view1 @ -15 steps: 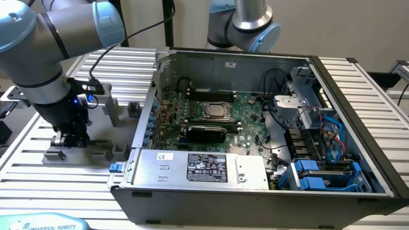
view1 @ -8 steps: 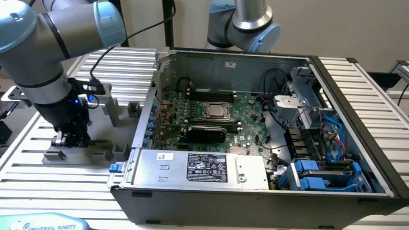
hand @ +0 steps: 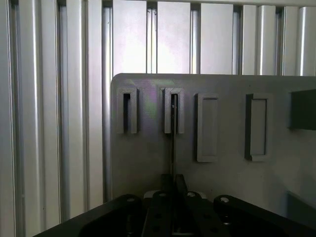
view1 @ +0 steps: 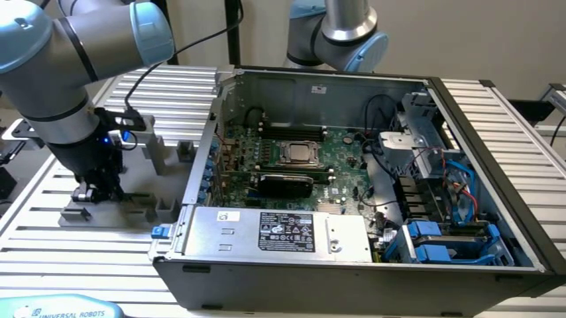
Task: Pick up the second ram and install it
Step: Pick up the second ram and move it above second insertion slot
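One ram stick (hand: 172,148), edge-on in the grey holder (hand: 148,163) beside the open computer case (view1: 354,278), runs lengthwise straight away from my gripper (hand: 173,185), whose fingers sit narrow, pinching its near end; its far end rests in a slotted block (hand: 167,111).

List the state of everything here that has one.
Ram, standing on edge in a fixture slot, not lifted.
Gripper, low over the fixture, at the ram's near end.
Fixture, one slot holds the ram; the slot beside it looks empty.
Case, open, side panel off.
CPU, seated in its socket, uncovered.
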Available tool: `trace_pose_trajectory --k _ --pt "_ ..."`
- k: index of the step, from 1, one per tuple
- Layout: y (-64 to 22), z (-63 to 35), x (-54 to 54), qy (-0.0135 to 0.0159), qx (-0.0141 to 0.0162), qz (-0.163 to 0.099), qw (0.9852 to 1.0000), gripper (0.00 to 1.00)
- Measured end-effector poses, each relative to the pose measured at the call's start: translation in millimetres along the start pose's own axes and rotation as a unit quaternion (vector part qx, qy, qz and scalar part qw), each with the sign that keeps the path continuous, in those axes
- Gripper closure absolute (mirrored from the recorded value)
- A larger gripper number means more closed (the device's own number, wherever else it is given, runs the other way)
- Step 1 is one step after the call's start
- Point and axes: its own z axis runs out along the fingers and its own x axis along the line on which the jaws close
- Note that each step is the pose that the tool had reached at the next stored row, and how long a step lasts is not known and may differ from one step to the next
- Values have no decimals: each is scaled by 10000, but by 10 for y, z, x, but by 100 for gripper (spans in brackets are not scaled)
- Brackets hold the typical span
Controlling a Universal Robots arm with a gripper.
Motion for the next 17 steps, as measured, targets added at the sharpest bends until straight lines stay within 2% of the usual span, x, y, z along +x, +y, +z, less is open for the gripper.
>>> trace_pose_trajectory --k 17 --pt "-2 -2 0 -1 2 29 10000 86"
